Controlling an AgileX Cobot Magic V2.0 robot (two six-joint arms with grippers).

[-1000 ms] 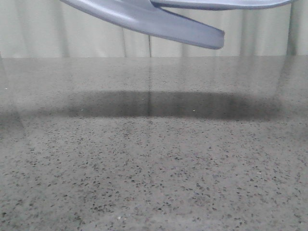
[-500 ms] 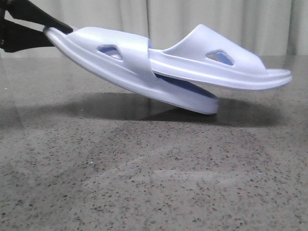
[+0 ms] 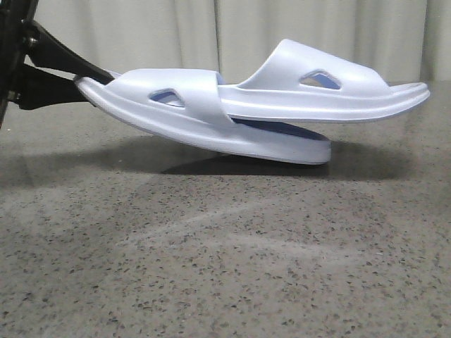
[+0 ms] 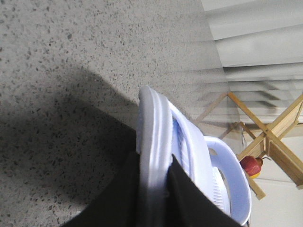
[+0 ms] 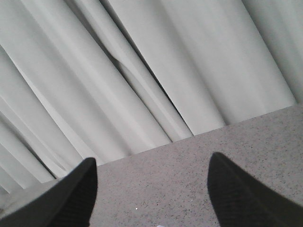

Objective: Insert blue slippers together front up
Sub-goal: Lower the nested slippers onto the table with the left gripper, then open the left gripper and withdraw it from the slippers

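Gripping the nested blue slippers [image 3: 232, 116] by the lower one's toe, the left claw [image 4: 154, 177] has only to release them onto the desk [image 3: 225, 253], while the right claw [image 5: 151, 189] gapes empty.

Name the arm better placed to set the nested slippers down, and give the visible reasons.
Left. The left gripper is shut on the lower slipper, whose heel is at the table; the right gripper is open, empty, facing the curtain.

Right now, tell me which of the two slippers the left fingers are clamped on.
The lower slipper, the one tilted with its far end nearly on the table. The left fingers pinch its end, while the upper slipper is threaded through its strap.
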